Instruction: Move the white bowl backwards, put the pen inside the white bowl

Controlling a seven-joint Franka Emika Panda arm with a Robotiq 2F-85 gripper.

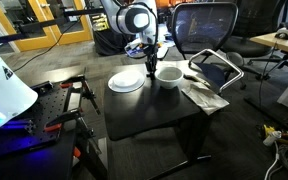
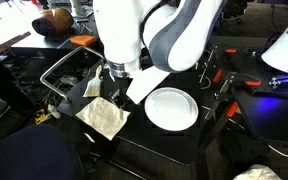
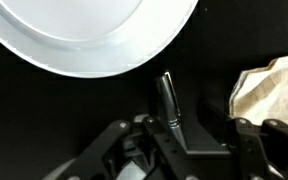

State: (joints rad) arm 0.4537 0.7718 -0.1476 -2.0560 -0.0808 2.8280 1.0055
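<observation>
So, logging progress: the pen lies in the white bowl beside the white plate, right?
No. The wrist view shows the pen between the gripper's jaws over the black table, not in the white bowl. The bowl does sit beside the white plate.

The arm (image 1: 136, 20) bends down over the far edge of the tabletop (image 1: 149, 112) in an exterior view, wrist upright. The pincer (image 3: 169, 127) points straight down, jaws still closing on the pen (image 3: 167, 98).

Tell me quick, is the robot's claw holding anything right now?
Gripper: jaws still closing on the pen, seen in the wrist view.
</observation>
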